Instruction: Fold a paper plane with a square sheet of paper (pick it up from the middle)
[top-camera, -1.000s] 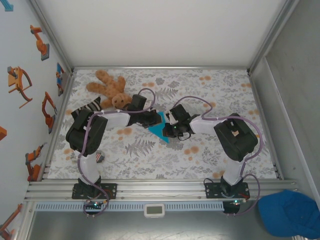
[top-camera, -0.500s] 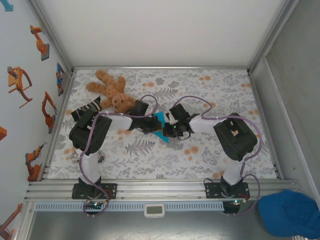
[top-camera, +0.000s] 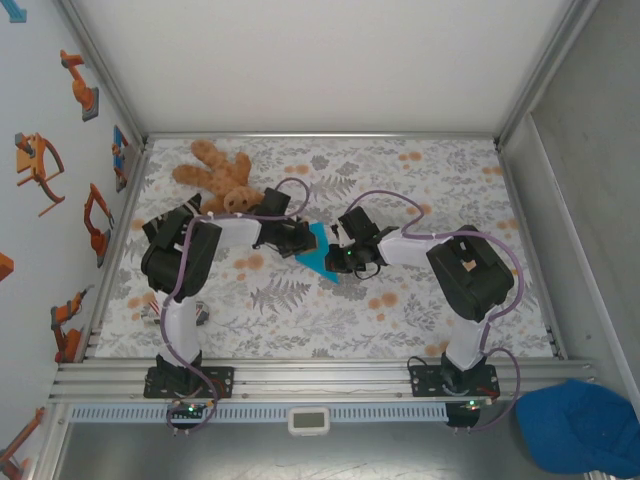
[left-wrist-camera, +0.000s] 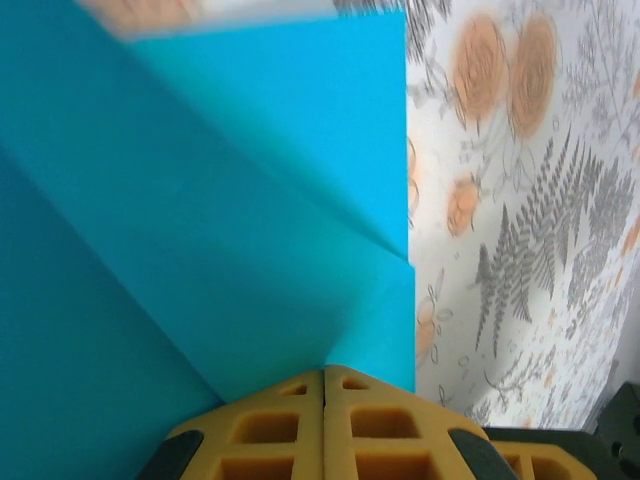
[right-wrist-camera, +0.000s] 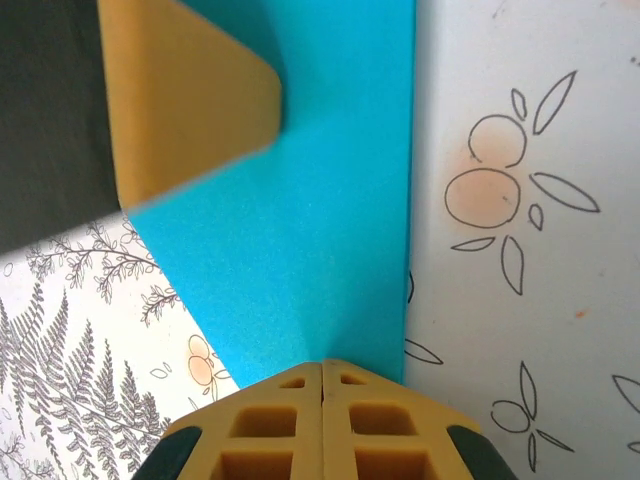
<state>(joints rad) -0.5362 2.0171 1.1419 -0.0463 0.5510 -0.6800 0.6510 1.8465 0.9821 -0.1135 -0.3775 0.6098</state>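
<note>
Top external view puts the sheet of paper (top-camera: 322, 255) for you near the middle of the tabletop (top-camera: 430, 190), a small cyan wedge caught between the two arms. The left gripper (top-camera: 304, 244) meets it from the left side and the right gripper (top-camera: 338, 258) from the right, with the two claws close together over the floral cloth. Whether the paper rests on the tabletop or hangs just above it, you cannot tell.

On the left wrist view you see the left gripper (left-wrist-camera: 322, 374) with its yellow fingers pressed tight together on the paper's (left-wrist-camera: 200, 250) edge. Slanting creases run across the folded layers.

On the right wrist view the right gripper (right-wrist-camera: 322, 366) is likewise clamped on the paper (right-wrist-camera: 330, 220), pinching its lower corner. One yellow pad of the other arm (right-wrist-camera: 185, 100) lies against the sheet at the upper left.

A teddy bear (top-camera: 215, 172) lies near the tabletop's far left corner, well apart from the paper.
</note>
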